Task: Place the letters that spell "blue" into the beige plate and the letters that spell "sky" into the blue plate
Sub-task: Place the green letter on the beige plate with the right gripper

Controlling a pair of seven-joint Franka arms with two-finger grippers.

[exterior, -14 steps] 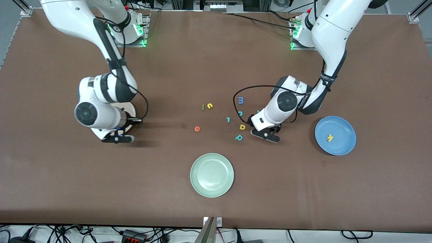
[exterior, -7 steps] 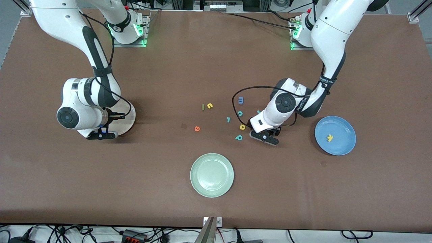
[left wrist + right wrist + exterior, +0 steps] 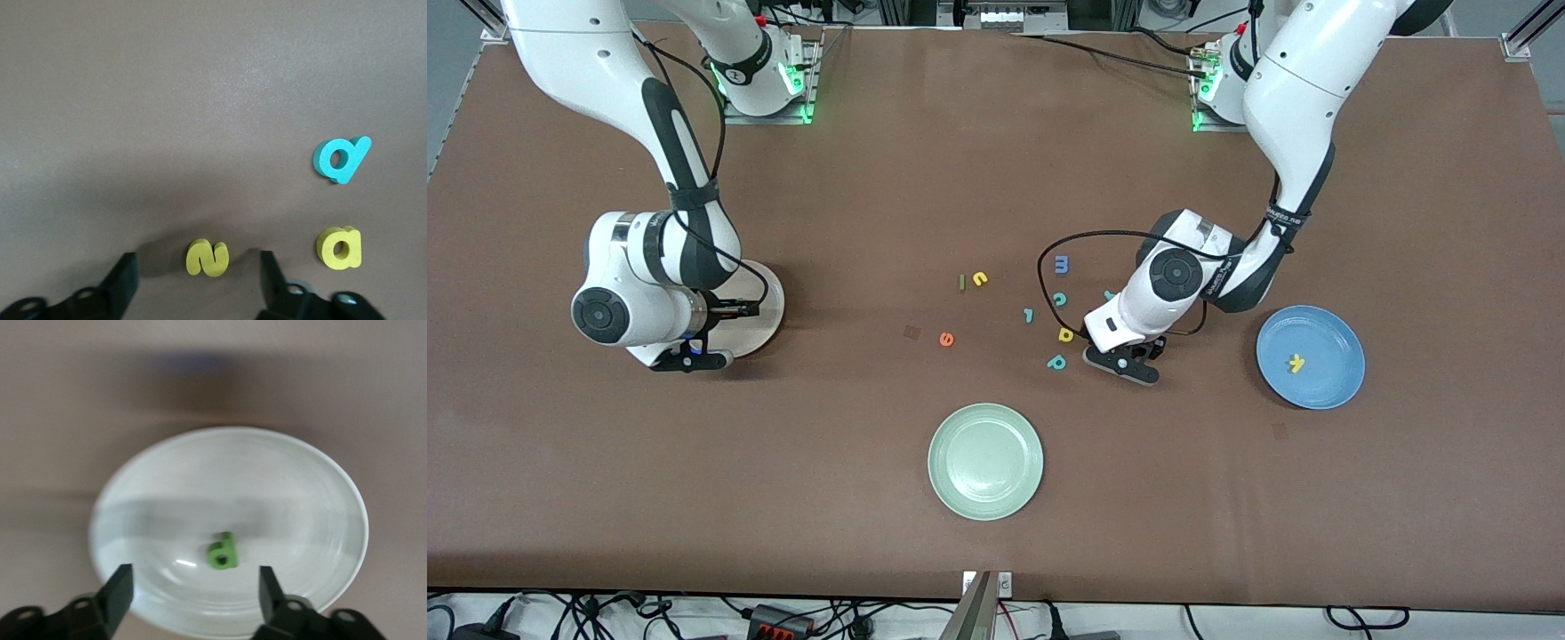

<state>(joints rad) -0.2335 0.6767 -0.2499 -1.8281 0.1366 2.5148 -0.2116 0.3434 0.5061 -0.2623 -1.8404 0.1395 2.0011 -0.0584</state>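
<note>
We see even overhead light and soft arm shadows on the table (image 3: 871, 178). The beige plate (image 3: 333, 493) appears motion-blurred.

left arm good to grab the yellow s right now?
Probably yes. The left gripper hangs open with the yellow s between its fingers, nothing in between; the yellow a lies outside them.

I'm seeing a brown table (image 3: 871, 498) carrying a cream-beige plate (image 3: 769, 307), a bright blue plate (image 3: 1325, 342) and a pale green plate (image 3: 985, 460). A green b (image 3: 223, 553) is showing on the beige plate and a yellow k (image 3: 1296, 362) on the blue one. A yellow s (image 3: 207, 257), yellow a (image 3: 340, 247) and teal p (image 3: 340, 159) are lying loose, alongside an orange e (image 3: 946, 339), yellow u (image 3: 980, 278), green l (image 3: 961, 282) and blue m (image 3: 1062, 263).
</note>
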